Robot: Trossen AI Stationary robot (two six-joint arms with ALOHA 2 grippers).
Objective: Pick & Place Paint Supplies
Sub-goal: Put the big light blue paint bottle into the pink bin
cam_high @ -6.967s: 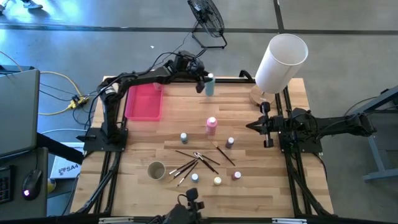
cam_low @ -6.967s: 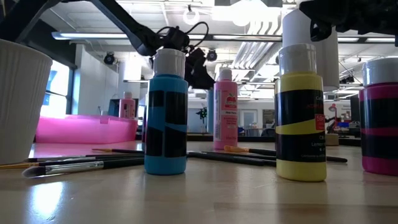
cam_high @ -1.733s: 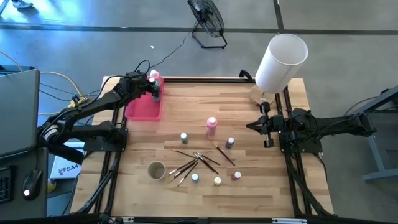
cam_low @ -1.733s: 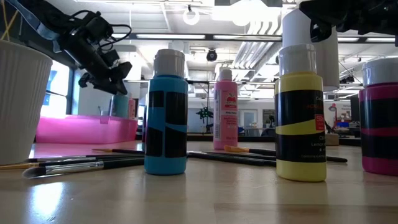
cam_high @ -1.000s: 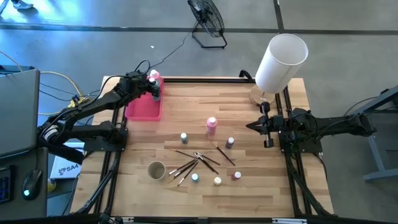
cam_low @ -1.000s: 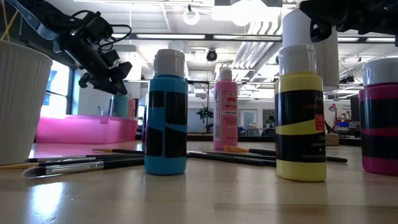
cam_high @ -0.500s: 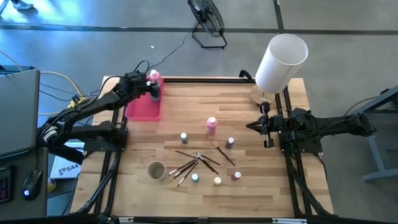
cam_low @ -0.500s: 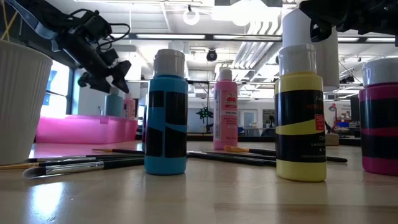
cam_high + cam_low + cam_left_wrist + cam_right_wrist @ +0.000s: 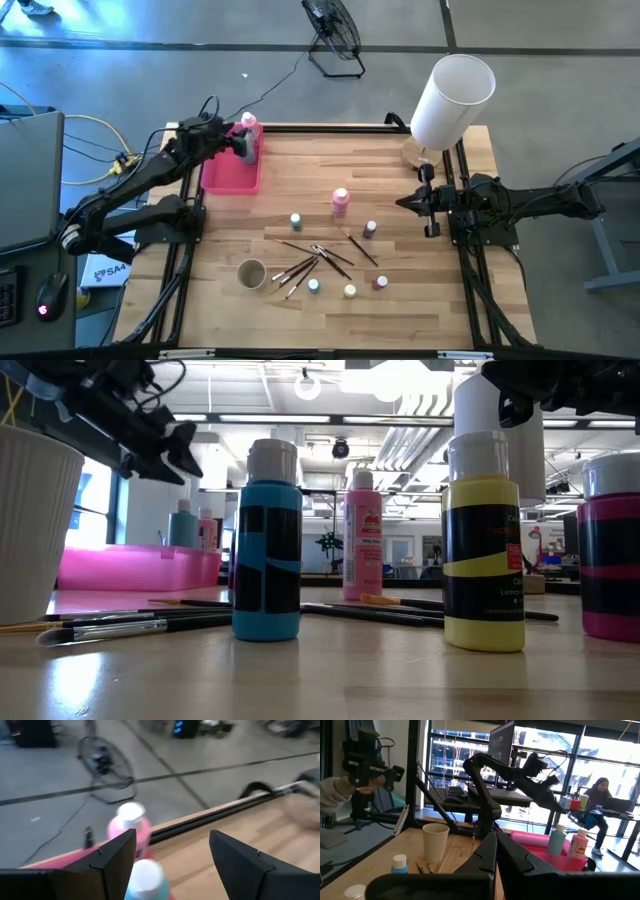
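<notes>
The left hand [image 9: 237, 143] is hanging with fingers apart above the pink tray [image 9: 229, 166]; the right hand [image 9: 403, 202] is waiting, fingers together. The pink squeeze bottle [image 9: 340, 202] standing on the counter [image 9: 400, 300] is probably light, smooth plastic, so gripping mid-body below the cap looks safest.

Bare wood [image 9: 330, 155] between the pink tray [image 9: 228, 170] and the lone pink bottle [image 9: 340, 201] lies unobstructed.

Three squeeze bottles [image 9: 340, 201], five paint pots [image 9: 295, 220], one cup [image 9: 251, 273], one tray [image 9: 228, 172]
</notes>
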